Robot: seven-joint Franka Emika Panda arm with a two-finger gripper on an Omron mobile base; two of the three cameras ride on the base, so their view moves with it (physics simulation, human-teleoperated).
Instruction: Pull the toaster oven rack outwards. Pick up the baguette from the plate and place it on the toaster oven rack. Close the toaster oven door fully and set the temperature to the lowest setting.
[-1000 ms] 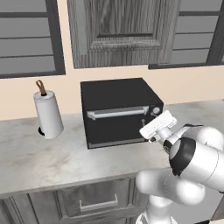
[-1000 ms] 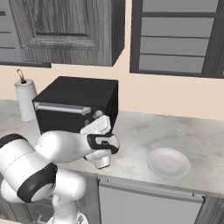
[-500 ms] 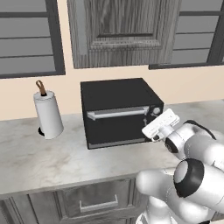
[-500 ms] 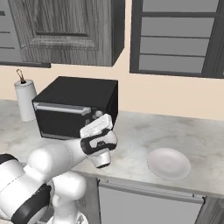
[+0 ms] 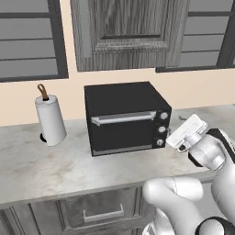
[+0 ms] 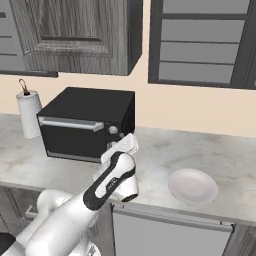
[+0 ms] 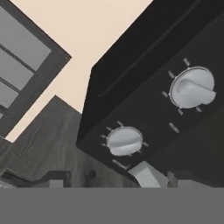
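The tool [image 5: 176, 134] hovers right of centre in the left base view, just off the toaster oven's [image 5: 124, 117] knob column [image 7: 124, 141]; I cannot tell its jaw spread. The door [image 5: 124, 131] is shut. The bare plate [image 6: 193, 186] sits lower right on the tabletop [image 6: 240, 160]; the paper towel roll [image 5: 49, 119] stands at far left.

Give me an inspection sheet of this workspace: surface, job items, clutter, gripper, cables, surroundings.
Surface: grey marbled counter.
Job's things: toaster oven with its door shut; plate bare, to the oven's right; rack and baguette out of sight.
Clutter: paper towel roll upright, left of the oven.
Gripper: gripper close to the oven's knobs, holding nothing; whether the fingers are open cannot be told.
Cables: nothing seen.
Surroundings: grey wood wall cabinets above, drawers below.
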